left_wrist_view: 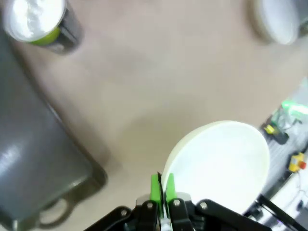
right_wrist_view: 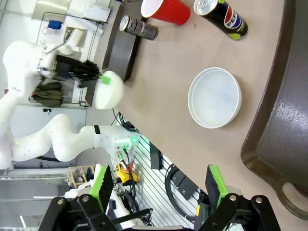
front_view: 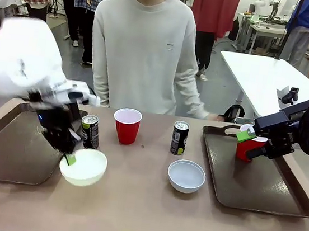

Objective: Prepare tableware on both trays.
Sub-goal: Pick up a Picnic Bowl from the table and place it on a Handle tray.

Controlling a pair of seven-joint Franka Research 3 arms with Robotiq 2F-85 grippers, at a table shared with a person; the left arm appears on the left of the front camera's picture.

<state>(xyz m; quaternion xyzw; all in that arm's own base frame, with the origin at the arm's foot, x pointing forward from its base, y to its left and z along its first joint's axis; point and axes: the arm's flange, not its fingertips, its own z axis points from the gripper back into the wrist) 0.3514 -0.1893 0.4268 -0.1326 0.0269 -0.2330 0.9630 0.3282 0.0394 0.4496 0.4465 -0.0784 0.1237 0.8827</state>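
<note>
Left pincer (left_wrist_view: 162, 185) clamps rim of white bowl (left_wrist_view: 221, 163), bowl body just past its tips. Right pincer (right_wrist_view: 159, 169) spread wide, red cup (front_view: 245, 151) well behind and below it.

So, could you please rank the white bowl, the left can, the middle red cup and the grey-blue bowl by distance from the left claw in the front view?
1. White bowl: gripped at its rim by the left claw.
2. Left can: just behind the claw.
3. Middle cup: farther back, towards the middle.
4. Grey-blue bowl: right of centre.
</note>
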